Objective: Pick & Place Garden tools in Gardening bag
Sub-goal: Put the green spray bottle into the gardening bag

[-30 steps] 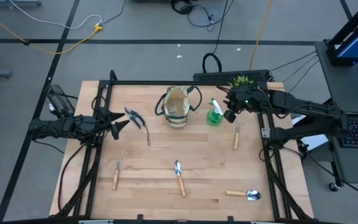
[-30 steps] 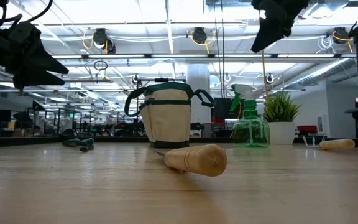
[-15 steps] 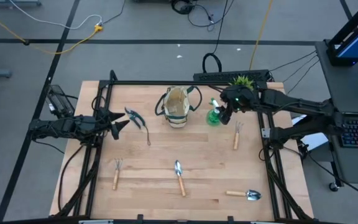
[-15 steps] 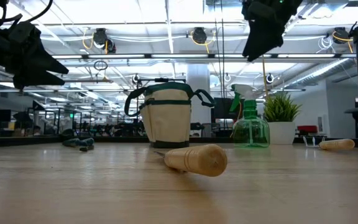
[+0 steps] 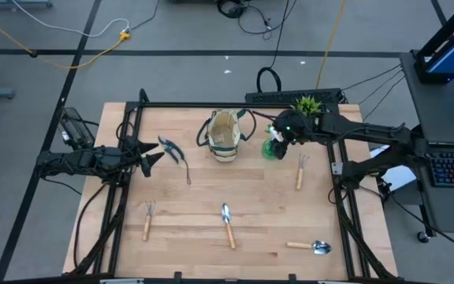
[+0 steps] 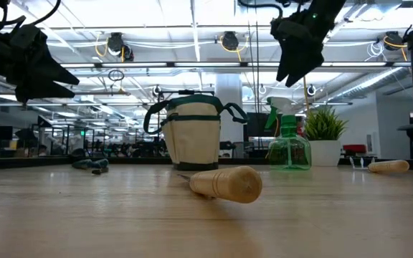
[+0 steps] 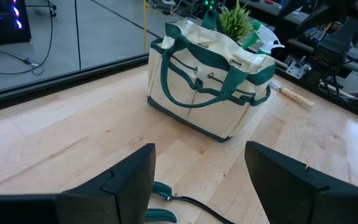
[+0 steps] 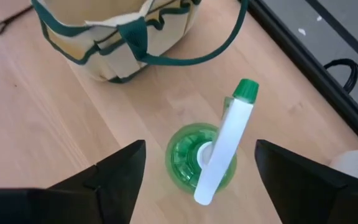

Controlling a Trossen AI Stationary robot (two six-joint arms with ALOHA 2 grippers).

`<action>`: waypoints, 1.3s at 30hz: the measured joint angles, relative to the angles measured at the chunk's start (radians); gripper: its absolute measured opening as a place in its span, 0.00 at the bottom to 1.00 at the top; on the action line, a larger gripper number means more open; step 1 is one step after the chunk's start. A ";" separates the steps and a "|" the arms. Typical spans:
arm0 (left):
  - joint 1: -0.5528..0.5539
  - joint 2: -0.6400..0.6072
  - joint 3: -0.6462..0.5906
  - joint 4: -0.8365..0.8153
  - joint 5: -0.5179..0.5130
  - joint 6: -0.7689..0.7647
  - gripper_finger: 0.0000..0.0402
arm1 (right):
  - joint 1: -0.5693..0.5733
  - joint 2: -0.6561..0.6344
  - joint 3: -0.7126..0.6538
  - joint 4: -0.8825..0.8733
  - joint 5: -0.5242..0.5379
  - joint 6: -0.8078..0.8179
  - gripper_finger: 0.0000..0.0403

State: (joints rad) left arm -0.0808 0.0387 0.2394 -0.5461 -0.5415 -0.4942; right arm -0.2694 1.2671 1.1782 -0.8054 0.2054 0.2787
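Green spray bottle beside bag; my right gripper hovers above it, fingers apart; looks light, slick plastic; grab neck.

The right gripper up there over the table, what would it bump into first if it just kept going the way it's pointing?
Most likely the green spray bottle. The right gripper is open and points down at it, the white trigger head between the two fingers. How far above it hangs is hard to judge.
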 joint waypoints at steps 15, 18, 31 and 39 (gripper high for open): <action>0.000 0.000 0.000 0.000 0.000 0.000 0.63 | -0.018 0.090 -0.047 -0.012 0.042 0.030 0.74; 0.000 0.000 0.000 0.000 0.000 0.000 0.63 | -0.030 0.090 -0.073 0.009 0.080 0.064 0.74; 0.000 0.000 0.000 0.000 0.000 0.000 0.63 | -0.045 0.089 -0.086 0.067 0.081 0.103 0.54; 0.000 0.000 0.000 0.000 0.000 0.000 0.63 | -0.045 0.089 -0.086 0.086 0.109 0.143 0.27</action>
State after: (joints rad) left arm -0.0808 0.0387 0.2394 -0.5457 -0.5415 -0.4942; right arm -0.3149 1.3563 1.0920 -0.7199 0.3143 0.4220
